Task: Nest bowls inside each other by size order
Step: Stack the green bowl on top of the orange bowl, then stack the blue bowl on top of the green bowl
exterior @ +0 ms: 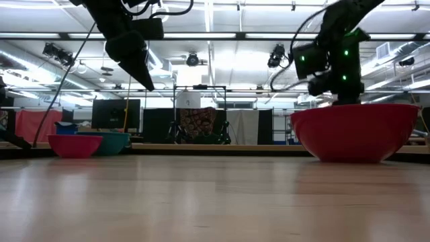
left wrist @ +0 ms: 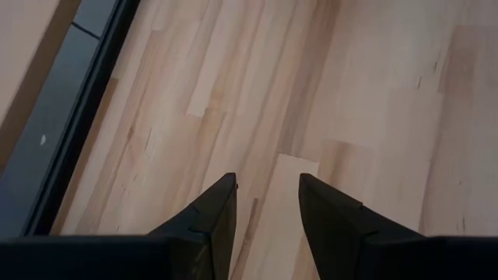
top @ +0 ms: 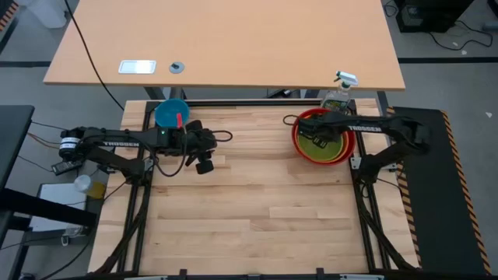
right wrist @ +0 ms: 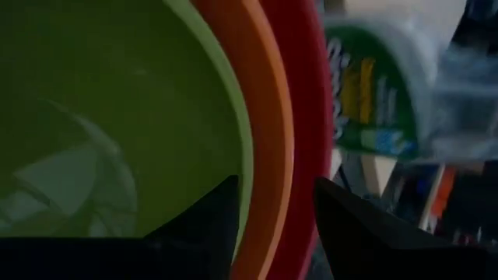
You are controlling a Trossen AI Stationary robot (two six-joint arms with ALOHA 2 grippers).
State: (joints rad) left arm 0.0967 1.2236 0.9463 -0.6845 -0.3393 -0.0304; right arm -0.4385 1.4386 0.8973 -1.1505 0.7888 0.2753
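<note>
Bare wooden table [top: 257,218] fills the lower half of the high view, with nothing on its planks. Above that, left of centre, the left gripper [left wrist: 267,204] hangs over bare boards, its two dark fingers spread apart and holding nothing. Right of centre, the right gripper [right wrist: 274,204] reaches into the stack of bowls, fingers parted; its wrist view shows one finger over the lime green bowl [right wrist: 93,109] and the other over the red rim, the orange bowl [right wrist: 268,132] rim between them. Whether the fingers touch the rims cannot be told. That stack sits in the red bowl [top: 299,144], orange inside red and lime green inside orange.

Farther back, at the upper left of the table, the blue bowl [top: 170,113] stands by the rear edge; in the low view the pink bowl [exterior: 74,144] sits in front of it, touching or just beside it. A spray bottle [top: 339,93] stands just behind the red bowl.
</note>
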